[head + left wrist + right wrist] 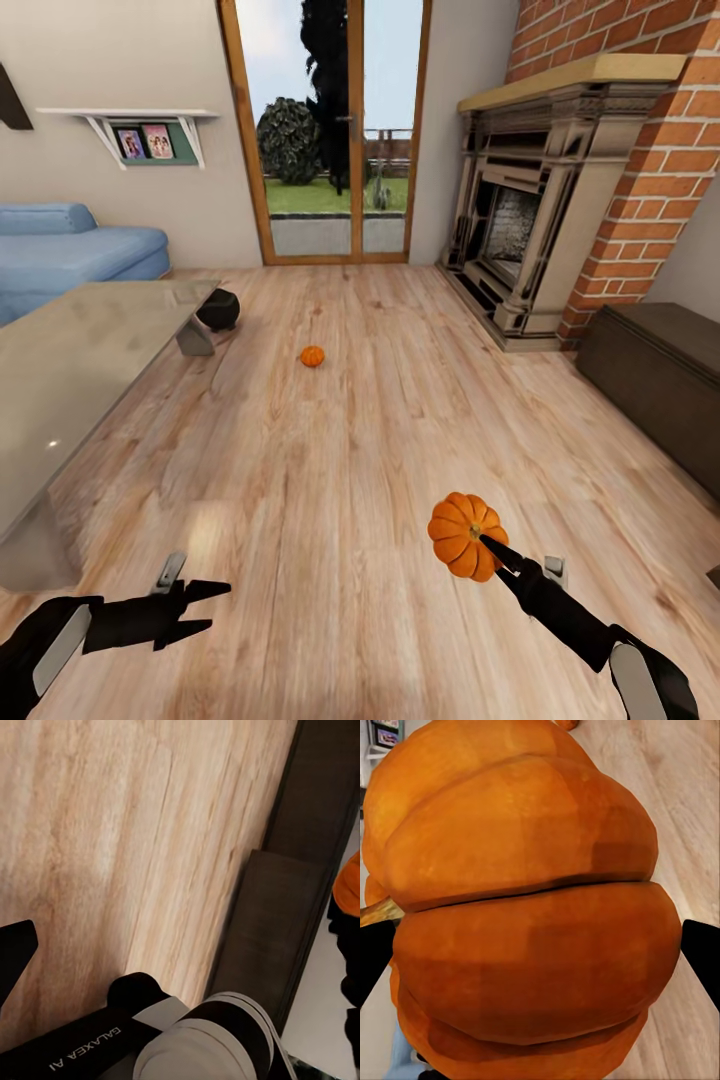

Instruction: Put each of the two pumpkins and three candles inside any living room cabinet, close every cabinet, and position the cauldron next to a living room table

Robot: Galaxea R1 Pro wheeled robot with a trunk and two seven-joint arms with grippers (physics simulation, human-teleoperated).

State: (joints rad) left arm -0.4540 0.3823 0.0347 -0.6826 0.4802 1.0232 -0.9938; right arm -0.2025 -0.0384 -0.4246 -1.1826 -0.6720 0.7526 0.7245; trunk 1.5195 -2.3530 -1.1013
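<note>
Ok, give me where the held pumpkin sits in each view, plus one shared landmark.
Head view: held pumpkin, lower right, in the right gripper.
Left wrist view: orange sliver at the right edge.
Right wrist view: close up between both fingers.
Shared landmark: the wooden floor.

Head cam sits high, looks fwd and down over wood floor [330, 450] toward glass doors [325, 130] — wide shot. Left wrist cam faces floor close up, cabinet [285, 907] at edge. Right wrist cam v. near held pumpkin [525, 907] — shared w/ head view [465, 535].
</note>
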